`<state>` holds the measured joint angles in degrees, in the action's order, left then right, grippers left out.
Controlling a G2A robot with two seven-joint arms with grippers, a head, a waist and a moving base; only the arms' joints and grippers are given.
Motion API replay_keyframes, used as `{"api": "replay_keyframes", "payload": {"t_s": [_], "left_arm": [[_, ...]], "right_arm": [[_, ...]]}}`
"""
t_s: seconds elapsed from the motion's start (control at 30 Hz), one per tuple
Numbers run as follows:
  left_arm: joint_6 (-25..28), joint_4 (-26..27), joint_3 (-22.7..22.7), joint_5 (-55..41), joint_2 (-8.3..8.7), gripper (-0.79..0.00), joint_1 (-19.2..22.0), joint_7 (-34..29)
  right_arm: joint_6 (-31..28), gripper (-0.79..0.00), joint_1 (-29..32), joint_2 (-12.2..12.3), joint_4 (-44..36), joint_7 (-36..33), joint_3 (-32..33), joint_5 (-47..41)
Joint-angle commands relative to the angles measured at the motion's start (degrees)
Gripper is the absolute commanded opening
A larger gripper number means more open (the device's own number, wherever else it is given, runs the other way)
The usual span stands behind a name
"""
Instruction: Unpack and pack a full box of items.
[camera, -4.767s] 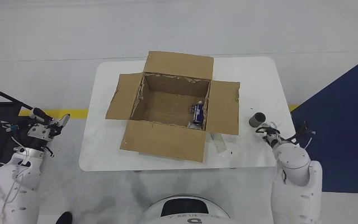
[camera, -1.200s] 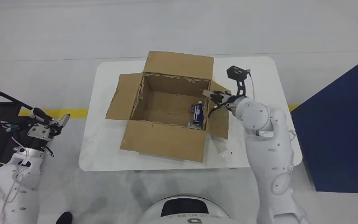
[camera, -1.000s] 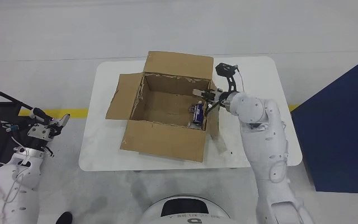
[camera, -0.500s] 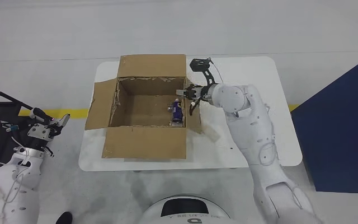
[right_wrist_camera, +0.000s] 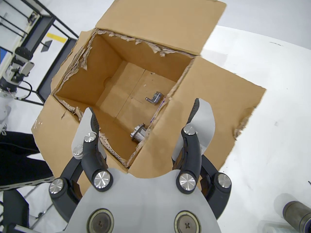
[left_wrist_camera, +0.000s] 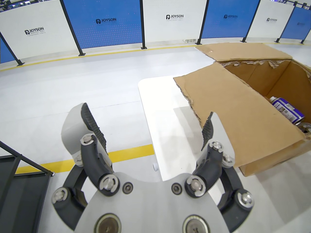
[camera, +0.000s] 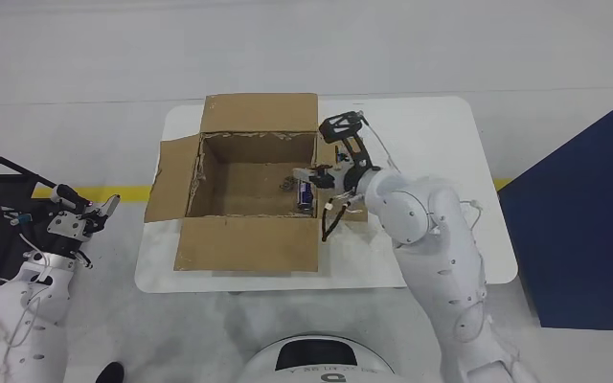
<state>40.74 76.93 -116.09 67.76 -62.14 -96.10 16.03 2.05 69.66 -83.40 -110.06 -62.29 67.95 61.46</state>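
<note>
The white surface (camera: pixel 431 134) carries an open cardboard box (camera: pixel 244 244) on its left half. The right arm (camera: pixel 407 206) hangs over the box's right wall, its jaws apart and empty, astride the flap. The left arm (camera: pixel 38 287) sits off the left edge, jaws apart too. A can (camera: pixel 305 191) lies inside against that right wall. If they descend here, the jaws could snag the flap and drag the box.

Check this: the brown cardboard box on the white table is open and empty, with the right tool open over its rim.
Not empty: the top view shows a blue cylindrical can in the brown cardboard box. It is open, on the white table, with the right tool open over its rim.
</note>
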Motion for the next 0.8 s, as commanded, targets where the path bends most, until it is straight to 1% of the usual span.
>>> {"api": "replay_keyframes", "payload": {"t_s": [0.0, 0.2, 0.27, 0.33, 0.4, 0.47, 0.5, 0.53, 0.6, 0.67, 0.7, 0.73, 0.77], "left_arm": [[0.0, 0.0, 0.0, 0.0, 0.00, 0.000, 0.0, 0.0], [0.0, 0.0, 0.0, 0.0, 0.00, 0.000, 0.0, 0.0], [0.0, 0.0, 0.0, 0.0, 0.00, 0.000, 0.0, 0.0], [0.0, 0.0, 0.0, 0.0, 0.00, 0.000, 0.0, 0.0], [0.0, 0.0, 0.0, 0.0, 0.00, 0.000, 0.0, 0.0], [0.0, 0.0, 0.0, 0.0, 0.00, 0.000, 0.0, 0.0], [0.0, 0.0, 0.0, 0.0, 0.00, 0.000, 0.0, 0.0], [0.0, 0.0, 0.0, 0.0, 0.00, 0.000, 0.0, 0.0], [0.0, 0.0, 0.0, 0.0, 0.00, 0.000, 0.0, 0.0], [0.0, 0.0, 0.0, 0.0, 0.00, 0.000, 0.0, 0.0], [0.0, 0.0, 0.0, 0.0, 0.00, 0.000, 0.0, 0.0], [0.0, 0.0, 0.0, 0.0, 0.00, 0.000, 0.0, 0.0], [0.0, 0.0, 0.0, 0.0, 0.00, 0.000, 0.0, 0.0]], "right_arm": [[0.1, 0.000, -0.1, 0.0, 0.1, 0.0, 0.0, 0.1], [0.1, 0.000, -0.1, 0.0, 0.1, 0.0, 0.0, 0.1], [-1.6, 0.000, -0.3, 0.0, 1.4, 0.1, -1.1, 0.3], [-3.9, 0.000, -3.0, -0.1, 3.2, -0.7, -4.0, 1.3], [-5.9, 0.000, -7.1, -0.5, 5.8, -1.6, -7.1, 1.5], [-6.4, 0.000, -11.6, -1.2, 9.2, -2.8, -10.5, 1.6], [-6.0, 0.000, -14.8, -1.8, 12.1, -3.8, -13.0, 1.7], [-5.9, -0.089, -16.5, -2.1, 13.7, -4.6, -14.4, 1.9], [-4.2, -0.123, -22.2, -3.6, 19.8, -7.0, -19.4, 2.5], [-4.0, -0.228, -25.8, -4.8, 24.1, -8.5, -23.0, 2.1], [-4.4, -0.308, -27.7, -5.5, 27.0, -9.1, -24.9, 1.2], [-4.7, -0.348, -30.1, -6.5, 31.0, -9.6, -26.8, -0.2], [-5.0, -0.397, -31.3, -7.0, 33.2, -10.0, -27.8, -0.8]]}}
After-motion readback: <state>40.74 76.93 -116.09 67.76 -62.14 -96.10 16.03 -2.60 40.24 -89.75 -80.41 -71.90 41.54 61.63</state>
